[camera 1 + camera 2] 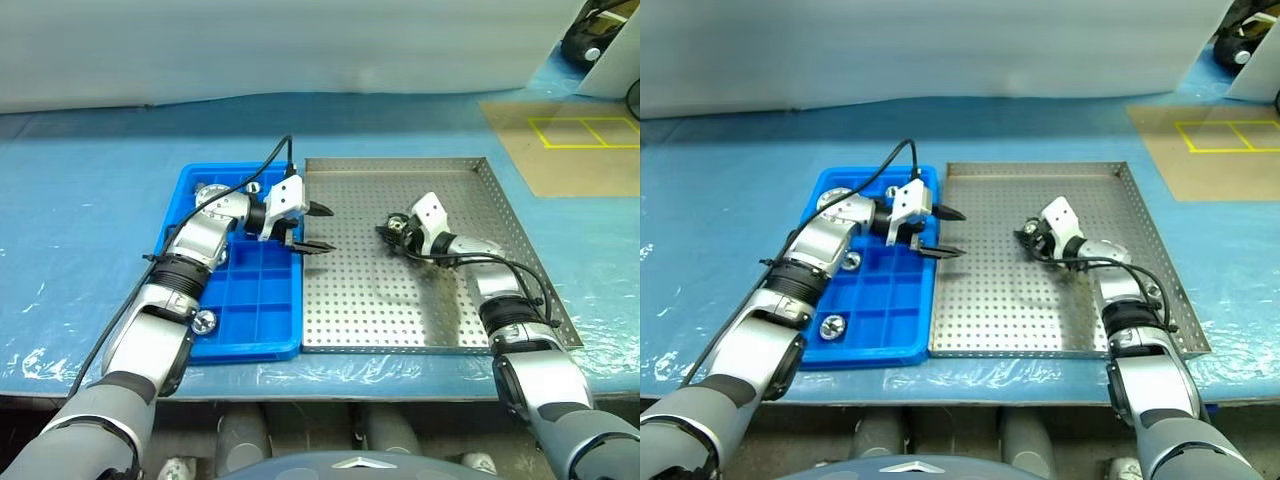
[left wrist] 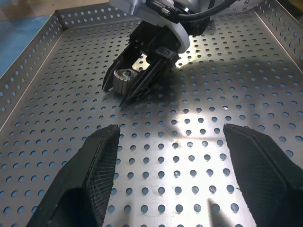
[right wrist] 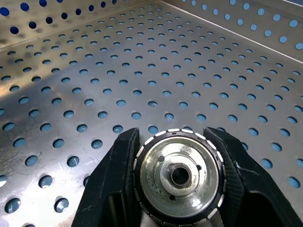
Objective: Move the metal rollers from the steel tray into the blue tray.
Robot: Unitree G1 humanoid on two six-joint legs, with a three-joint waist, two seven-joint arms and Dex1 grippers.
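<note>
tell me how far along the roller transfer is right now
Partly done, it looks like. At least three metal rollers already sit in compartments of the blue tray. In hand: the right gripper is shut on a roller low over the steel tray, whose perforated floor still has at least one other, mostly hidden by the right arm. The left gripper hangs open over the trays' shared edge. Left: carry that roller across and drop it in a blue compartment, then move what remains on the steel tray.

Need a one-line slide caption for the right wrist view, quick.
Right end effector shut on a metal roller, its central hole facing the camera, on the perforated floor of the steel tray.
</note>
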